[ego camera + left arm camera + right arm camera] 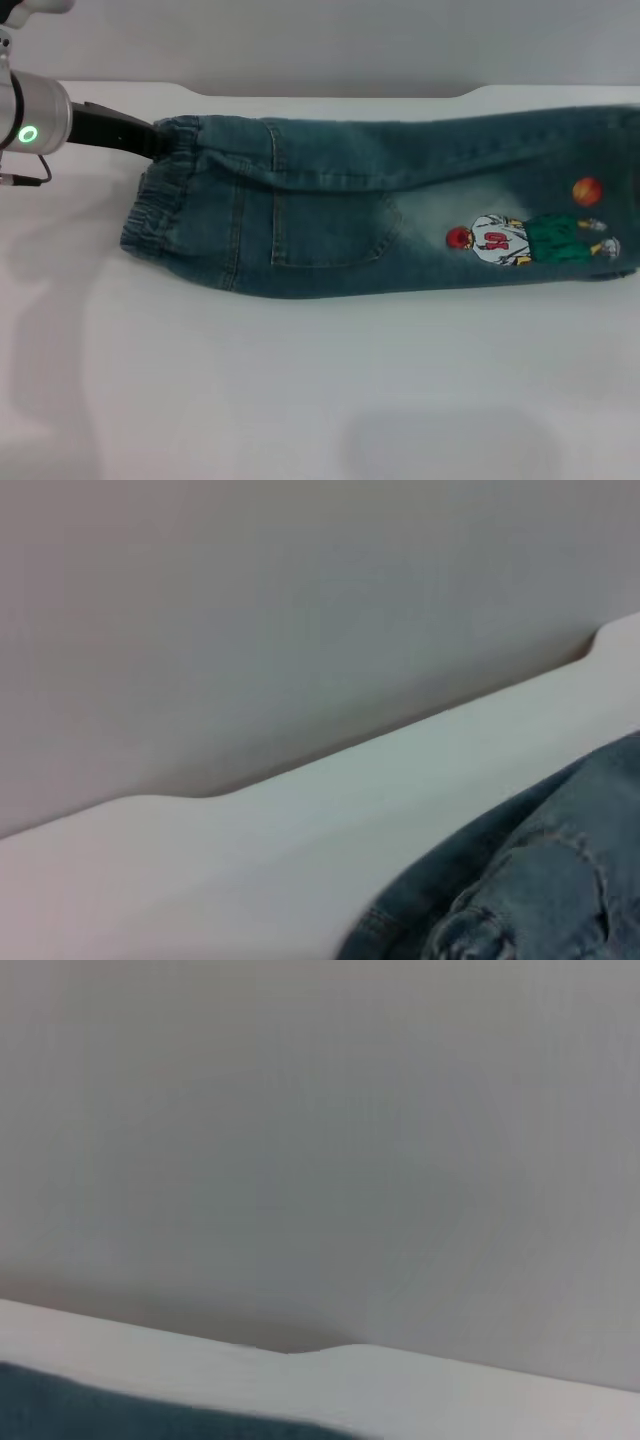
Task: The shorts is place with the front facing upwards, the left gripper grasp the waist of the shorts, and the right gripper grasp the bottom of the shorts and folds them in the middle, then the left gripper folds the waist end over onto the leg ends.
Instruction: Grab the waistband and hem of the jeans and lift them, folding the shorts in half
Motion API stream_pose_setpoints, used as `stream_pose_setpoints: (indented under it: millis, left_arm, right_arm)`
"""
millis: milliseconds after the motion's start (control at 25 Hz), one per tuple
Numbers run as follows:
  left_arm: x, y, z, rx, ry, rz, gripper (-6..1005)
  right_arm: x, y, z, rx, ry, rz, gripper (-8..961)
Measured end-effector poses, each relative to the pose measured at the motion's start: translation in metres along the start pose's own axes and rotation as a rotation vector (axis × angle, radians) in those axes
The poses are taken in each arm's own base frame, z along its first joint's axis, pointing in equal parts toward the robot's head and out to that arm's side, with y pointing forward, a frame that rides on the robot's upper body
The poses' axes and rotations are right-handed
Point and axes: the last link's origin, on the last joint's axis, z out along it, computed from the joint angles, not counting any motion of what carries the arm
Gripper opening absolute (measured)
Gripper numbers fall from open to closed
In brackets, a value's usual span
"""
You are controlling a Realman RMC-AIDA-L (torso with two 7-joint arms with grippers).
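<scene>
One pair of shorts (400,200) is laid lengthwise across the white table (250,400), already folded in the middle so that one leg is stacked on the other. The patch pocket (330,225) and the cartoon print (530,240) are turned upward, with an orange ball print (588,190) just above the figure. The waist (160,190), gathered and crinkled, is found at the end nearest the left gripper (150,140), while the leg ends (620,200) are stretched away from it, out to the far edge of the head view, where they are cut off.

The left gripper is seen at the far corner of the waist, its black body reaching from the silver wrist (35,115) with the green light (28,134). Its tips are hidden at the waistband fabric, so it cannot be told whether they are closed on the denim or merely touching it. In the left wrist view, ruched denim is shown close beneath the camera, against the table's far edge and the grey wall (300,610).

The right gripper is not seen in any view; only a strip of dark denim, the table and the wall are shown by its wrist camera.
</scene>
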Motion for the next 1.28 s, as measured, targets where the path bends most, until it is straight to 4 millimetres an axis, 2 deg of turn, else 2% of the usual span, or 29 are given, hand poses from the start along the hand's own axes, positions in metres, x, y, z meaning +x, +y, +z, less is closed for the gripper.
stream_pose_setpoints:
  millis: [160, 400, 480, 560, 800, 960, 1280]
  left_arm:
    - [0.0, -0.003, -0.001, 0.01, 0.011, -0.026, 150]
    - [0.0, -0.004, -0.002, 0.016, 0.016, -0.041, 267]
    - [-0.001, -0.004, -0.002, 0.016, 0.016, -0.041, 307]
    - [-0.001, -0.004, -0.002, 0.016, 0.017, -0.042, 346]
    - [-0.002, -0.006, -0.003, 0.015, 0.014, -0.052, 560]
    - [-0.003, -0.003, -0.015, -0.057, -0.084, -0.013, 791]
    - [0.002, -0.015, -0.04, -0.068, -0.143, 0.055, 819]
  right_arm:
    - [0.003, -0.001, -0.001, 0.008, 0.002, 0.008, 34]
    - [0.004, -0.002, -0.002, 0.01, 0.001, 0.016, 200]
    - [0.004, -0.002, -0.002, 0.01, 0.001, 0.017, 428]
    - [0.005, -0.002, -0.002, 0.011, 0.0, 0.019, 434]
    - [0.004, -0.004, -0.01, 0.012, -0.048, 0.05, 445]
    - [0.003, -0.006, -0.015, 0.013, -0.074, 0.054, 444]
    - [0.006, -0.003, -0.019, -0.01, -0.072, 0.055, 444]
